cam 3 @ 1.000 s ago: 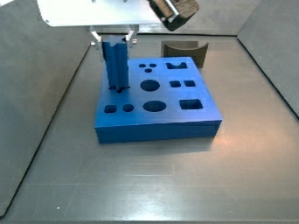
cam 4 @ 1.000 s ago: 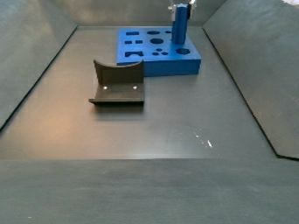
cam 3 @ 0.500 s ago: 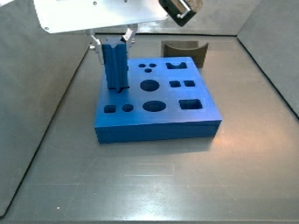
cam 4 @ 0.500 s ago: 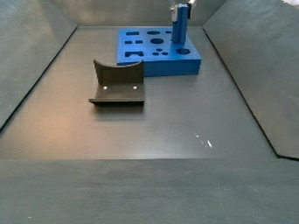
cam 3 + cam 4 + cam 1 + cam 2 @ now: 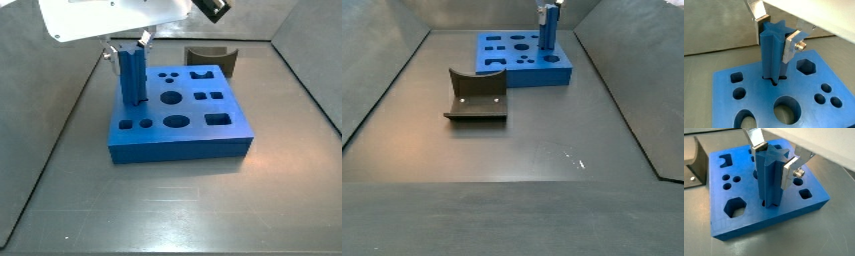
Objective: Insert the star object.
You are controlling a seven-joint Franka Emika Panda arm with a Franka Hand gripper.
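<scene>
Gripper [image 5: 776,159] clasps star object [image 5: 769,178] upright, foot over blue block [image 5: 744,213] hole; side view shows dark curved piece [image 5: 476,96] near.

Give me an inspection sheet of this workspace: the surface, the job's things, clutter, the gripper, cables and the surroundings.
Surface: dark grey floor, bare in front.
Job's things: tall ridged blue star peg upright, its lower end over a star-shaped hole of the wide blue block with shaped holes, all of it above the top.
Clutter: dark curved piece apart from the block.
Gripper: the gripper above the block, silver fingers on both sides of the peg's upper part.
Cables: nothing seen.
Surroundings: grey walls around the floor.
</scene>
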